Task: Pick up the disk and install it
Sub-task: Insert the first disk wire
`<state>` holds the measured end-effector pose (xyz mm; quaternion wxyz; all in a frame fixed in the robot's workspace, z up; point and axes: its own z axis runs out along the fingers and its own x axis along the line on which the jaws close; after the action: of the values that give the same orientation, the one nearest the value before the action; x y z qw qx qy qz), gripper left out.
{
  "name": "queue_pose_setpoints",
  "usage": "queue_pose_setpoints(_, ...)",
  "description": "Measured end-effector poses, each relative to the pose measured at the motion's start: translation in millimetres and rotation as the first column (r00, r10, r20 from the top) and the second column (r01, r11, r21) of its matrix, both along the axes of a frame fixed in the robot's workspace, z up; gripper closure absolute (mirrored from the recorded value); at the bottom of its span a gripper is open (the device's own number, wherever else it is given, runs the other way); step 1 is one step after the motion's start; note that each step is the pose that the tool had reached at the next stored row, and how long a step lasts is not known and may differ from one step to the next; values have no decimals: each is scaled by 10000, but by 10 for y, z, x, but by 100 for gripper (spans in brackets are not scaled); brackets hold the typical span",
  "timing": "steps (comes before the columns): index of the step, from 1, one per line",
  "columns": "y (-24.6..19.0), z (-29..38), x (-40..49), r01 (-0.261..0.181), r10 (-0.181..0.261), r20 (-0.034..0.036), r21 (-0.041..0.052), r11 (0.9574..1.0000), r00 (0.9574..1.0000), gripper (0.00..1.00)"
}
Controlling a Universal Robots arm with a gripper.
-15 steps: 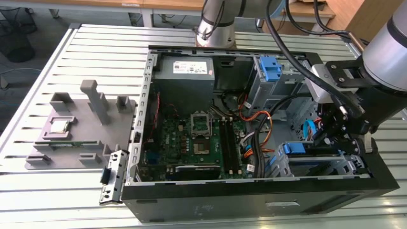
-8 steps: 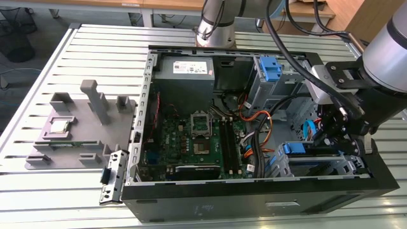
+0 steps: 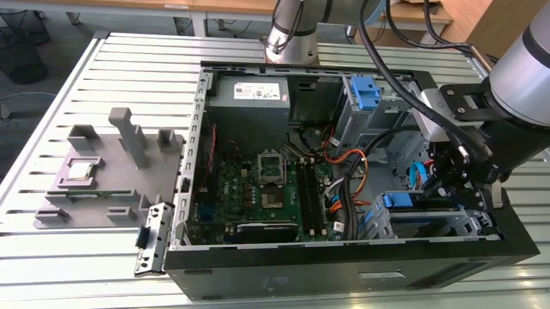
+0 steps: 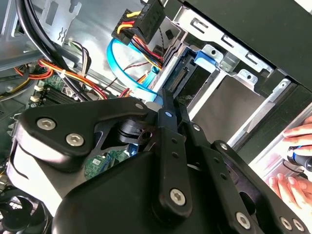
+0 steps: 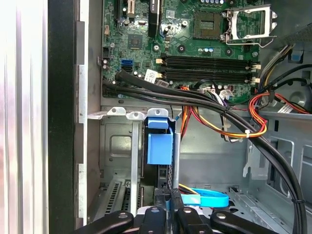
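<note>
1. The disk (image 5: 163, 178), a flat dark hard drive in a blue plastic carrier, stands on edge in the bare sheet-metal drive cage (image 5: 117, 146). In the exterior view this is at about 4 o'clock in the open black computer case (image 3: 344, 270). The carrier's blue end tab (image 5: 160, 141) sits at the mouth of its slot in both wrist views.
2. The black linkage gripper (image 5: 166, 194) is at the drive's cable end. Its fingers appear drawn in against the two faces of the disk, so I judge it clamped, not loose. The pads themselves are hard to make out.
3. Step in hand, by my reading: seating the drive in the cage. The task looks far along. Whether it is fully home, I cannot tell.
4. To do it well:
   - keep the drive parallel to the cage rails;
   - push straight along the slot without twisting;
   - ease off once the tab meets the cage edge.
5. A flat blue data cable (image 5: 204, 199) loops just beside the fingers. A red, orange and yellow wire bundle (image 5: 234, 126) crosses near the cage. Either could be pinched or snagged.
6. The green motherboard (image 3: 257, 193) lies at 9 o'clock from the cage in the exterior view. A separate blue plastic bracket (image 3: 365, 93) stands at 12 o'clock from it.
7. A person's hand (image 4: 292, 185) rests outside the case wall in the second wrist view. Keep arm travel clear of it.
</note>
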<state>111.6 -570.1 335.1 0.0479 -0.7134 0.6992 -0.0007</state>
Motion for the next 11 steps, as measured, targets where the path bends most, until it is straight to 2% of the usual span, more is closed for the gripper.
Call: queue_pose_setpoints(11, 0, -47, 0, 0, 0, 0, 3, 10000, 10000, 84)
